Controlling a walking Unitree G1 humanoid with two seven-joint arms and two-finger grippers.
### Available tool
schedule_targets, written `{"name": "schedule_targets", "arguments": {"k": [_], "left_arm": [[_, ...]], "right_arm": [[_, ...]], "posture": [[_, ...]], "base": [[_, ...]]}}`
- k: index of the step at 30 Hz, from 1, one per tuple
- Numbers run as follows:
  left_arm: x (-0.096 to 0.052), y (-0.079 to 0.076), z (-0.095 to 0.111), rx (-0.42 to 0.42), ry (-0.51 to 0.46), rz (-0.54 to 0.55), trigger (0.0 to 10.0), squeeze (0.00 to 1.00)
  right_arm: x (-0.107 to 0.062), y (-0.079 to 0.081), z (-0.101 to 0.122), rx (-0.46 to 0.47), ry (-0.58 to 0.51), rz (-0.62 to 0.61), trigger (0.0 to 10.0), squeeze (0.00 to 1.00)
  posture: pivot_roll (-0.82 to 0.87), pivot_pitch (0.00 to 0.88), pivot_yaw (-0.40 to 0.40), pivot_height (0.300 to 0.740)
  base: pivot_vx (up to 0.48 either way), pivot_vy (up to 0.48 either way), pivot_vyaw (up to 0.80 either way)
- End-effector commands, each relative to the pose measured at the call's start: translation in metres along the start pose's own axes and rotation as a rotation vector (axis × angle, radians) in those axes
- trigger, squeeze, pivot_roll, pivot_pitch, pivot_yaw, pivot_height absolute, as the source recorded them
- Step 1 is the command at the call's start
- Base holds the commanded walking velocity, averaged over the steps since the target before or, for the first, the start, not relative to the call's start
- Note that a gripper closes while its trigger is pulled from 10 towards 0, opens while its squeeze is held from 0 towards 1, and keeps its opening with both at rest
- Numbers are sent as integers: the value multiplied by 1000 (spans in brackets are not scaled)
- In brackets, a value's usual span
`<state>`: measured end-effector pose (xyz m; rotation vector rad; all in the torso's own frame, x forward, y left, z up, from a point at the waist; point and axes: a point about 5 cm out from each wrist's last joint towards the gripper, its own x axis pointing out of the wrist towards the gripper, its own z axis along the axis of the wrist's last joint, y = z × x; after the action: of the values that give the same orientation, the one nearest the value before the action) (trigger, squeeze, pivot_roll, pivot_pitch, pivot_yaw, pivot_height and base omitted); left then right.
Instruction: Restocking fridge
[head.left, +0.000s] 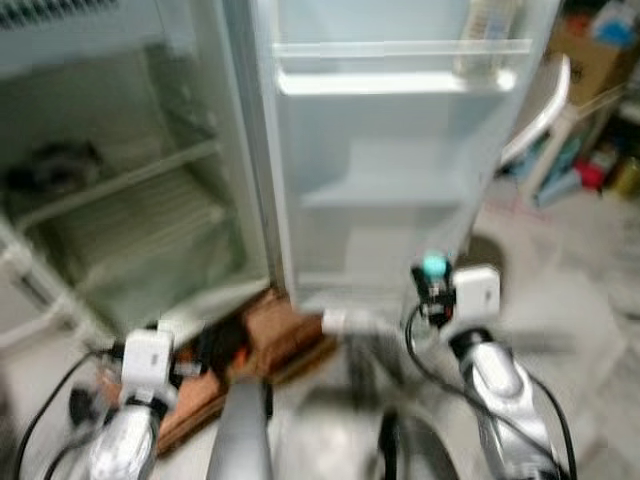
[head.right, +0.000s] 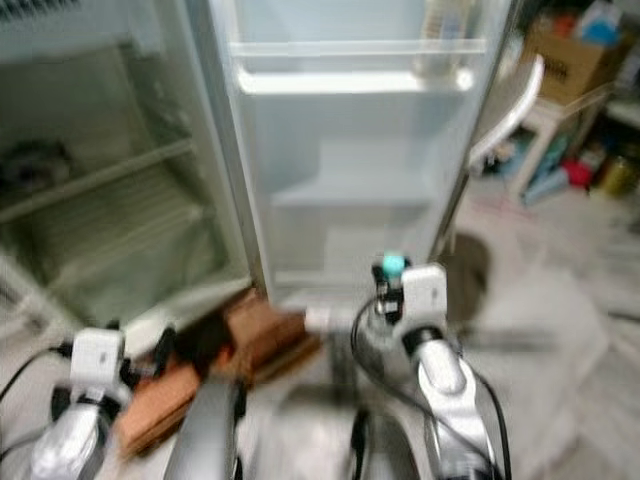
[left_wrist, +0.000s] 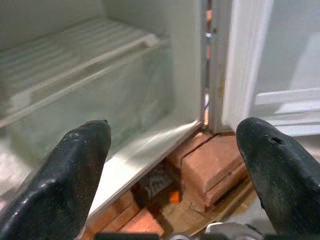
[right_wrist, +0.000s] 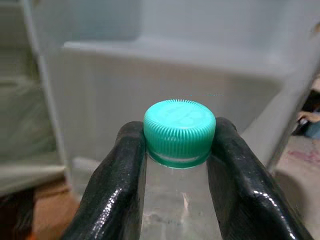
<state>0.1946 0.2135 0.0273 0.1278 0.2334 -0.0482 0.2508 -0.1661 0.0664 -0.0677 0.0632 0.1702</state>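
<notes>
Both head views look forward and down from above the arms at the open fridge (head.left: 130, 190) and its door (head.left: 390, 150). The left wrist view sits near the fridge base; the right wrist view faces the door.

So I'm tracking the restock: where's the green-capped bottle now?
The bottle is gripped at its neck by the right claw, on the robot's right, before the open fridge door's lower shelves.

Bricks (left_wrist: 210, 162) lie under the cabinet; a cardboard box (head.left: 590, 55) stands far right.
</notes>
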Motion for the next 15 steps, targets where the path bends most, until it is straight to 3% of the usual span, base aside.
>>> {"name": "schedule_targets", "arguments": {"k": [1, 15], "left_arm": [[8, 2, 15, 16, -60, -6, 10000, 0], [9, 0, 15, 9, -65, -17, 10000, 0]], "right_arm": [[5, -3, 14, -17, -61, -9, 10000, 0], [12, -5, 20, -40, -88, -15, 10000, 0]], "posture": [[75, 13, -35, 621], [76, 21, -30, 621]], "base": [[0, 0, 0], [0, 0, 0]]}}
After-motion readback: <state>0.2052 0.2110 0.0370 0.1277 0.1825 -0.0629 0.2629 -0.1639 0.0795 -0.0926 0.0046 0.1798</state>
